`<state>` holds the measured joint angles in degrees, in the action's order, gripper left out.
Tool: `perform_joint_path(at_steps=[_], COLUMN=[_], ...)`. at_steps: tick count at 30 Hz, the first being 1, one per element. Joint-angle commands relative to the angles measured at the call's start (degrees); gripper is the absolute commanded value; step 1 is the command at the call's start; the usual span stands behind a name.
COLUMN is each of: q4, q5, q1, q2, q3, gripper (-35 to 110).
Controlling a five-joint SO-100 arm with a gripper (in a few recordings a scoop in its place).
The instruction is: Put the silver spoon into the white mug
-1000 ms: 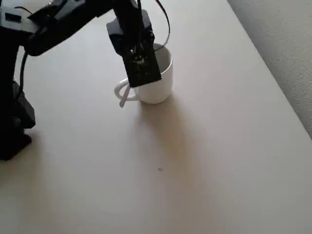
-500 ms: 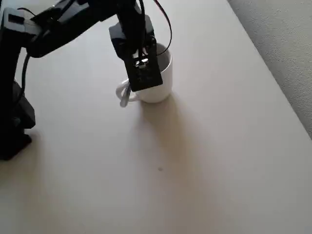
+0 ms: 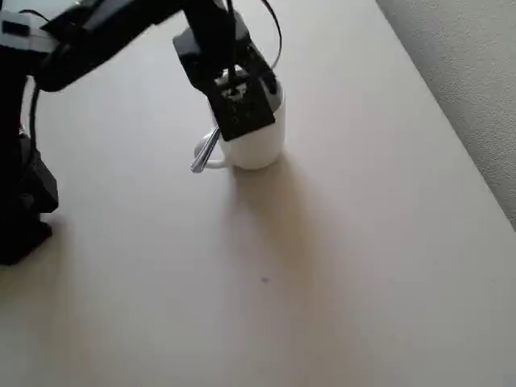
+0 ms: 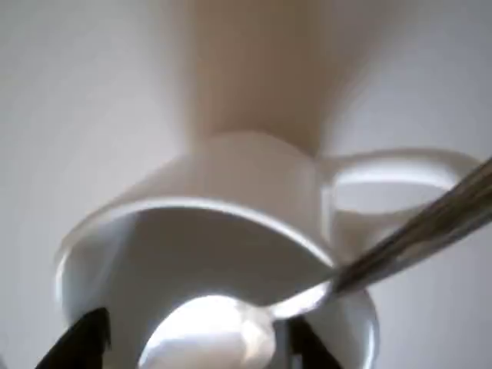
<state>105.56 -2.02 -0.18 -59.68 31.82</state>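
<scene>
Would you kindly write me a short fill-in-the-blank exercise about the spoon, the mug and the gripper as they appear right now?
1. In the wrist view, the oval bowl of the shiny silver metal spoon sits inside the glossy ____ ceramic mug.
2. The spoon's thin handle leans out over the mug's ____.
3. In the overhead view, the black gripper is directly ____ the mug.

Missing words: white; rim; above

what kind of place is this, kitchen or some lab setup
Likely a bare tabletop test setup, not a kitchen: a plain beige table beside a textured wall, holding just a white mug, a silver spoon and a black robot arm.
</scene>
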Motion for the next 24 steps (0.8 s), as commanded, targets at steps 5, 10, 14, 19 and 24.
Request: perform_joint_path(at_steps=[5, 10, 14, 19, 24], q4=[0.4, 0.4, 0.5, 0.4, 0.4], q5=[-1.1, -1.1, -1.1, -1.2, -1.5], q1=[1.0, 1.6, 1.8, 1.9, 2.2], q2=[-8.3, -6.9, -5.9, -4.0, -2.3], q3=[-1.9, -1.5, -1.5, -1.8, -1.8], gripper=[27, 27, 27, 27, 27])
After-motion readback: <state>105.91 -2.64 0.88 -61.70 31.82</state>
